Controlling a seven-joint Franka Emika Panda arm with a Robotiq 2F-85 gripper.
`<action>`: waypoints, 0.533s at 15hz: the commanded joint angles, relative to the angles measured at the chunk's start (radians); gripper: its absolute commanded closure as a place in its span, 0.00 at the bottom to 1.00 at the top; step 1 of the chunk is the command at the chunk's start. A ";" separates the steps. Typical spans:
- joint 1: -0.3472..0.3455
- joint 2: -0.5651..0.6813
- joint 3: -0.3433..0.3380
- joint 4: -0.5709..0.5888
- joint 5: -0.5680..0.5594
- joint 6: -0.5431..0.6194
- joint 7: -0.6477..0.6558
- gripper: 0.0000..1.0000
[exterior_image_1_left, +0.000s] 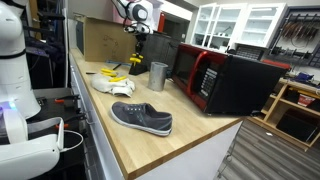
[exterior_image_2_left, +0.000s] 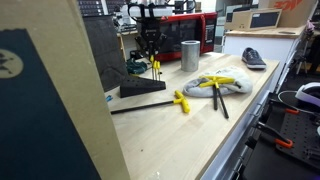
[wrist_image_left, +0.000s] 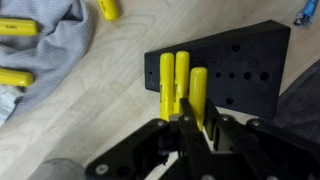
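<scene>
My gripper (wrist_image_left: 196, 124) is shut on the rightmost of three yellow screwdriver handles (wrist_image_left: 199, 88). It hangs over a black tool-holder block (wrist_image_left: 245, 55) with rows of holes. The two other yellow handles (wrist_image_left: 174, 78) stand upright in the block right beside the held one. In both exterior views the gripper (exterior_image_1_left: 137, 48) (exterior_image_2_left: 150, 50) hangs straight down over the block (exterior_image_1_left: 134, 63) (exterior_image_2_left: 146, 88) on the wooden counter. I cannot tell whether the held tool's tip sits in a hole.
A grey cloth (wrist_image_left: 50, 55) (exterior_image_2_left: 226, 84) with yellow-handled tools lies near the block, and a long screwdriver (exterior_image_2_left: 181, 101) lies on the counter. Also here are a metal cup (exterior_image_1_left: 158, 76), a grey shoe (exterior_image_1_left: 142, 118), a red-and-black microwave (exterior_image_1_left: 226, 80) and a cardboard box (exterior_image_1_left: 100, 38).
</scene>
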 joint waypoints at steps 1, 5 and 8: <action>0.009 -0.008 -0.010 -0.020 -0.010 0.040 0.019 0.96; 0.010 -0.009 -0.008 -0.020 -0.007 0.046 0.019 0.96; 0.008 -0.007 -0.008 -0.018 -0.002 0.044 0.019 0.96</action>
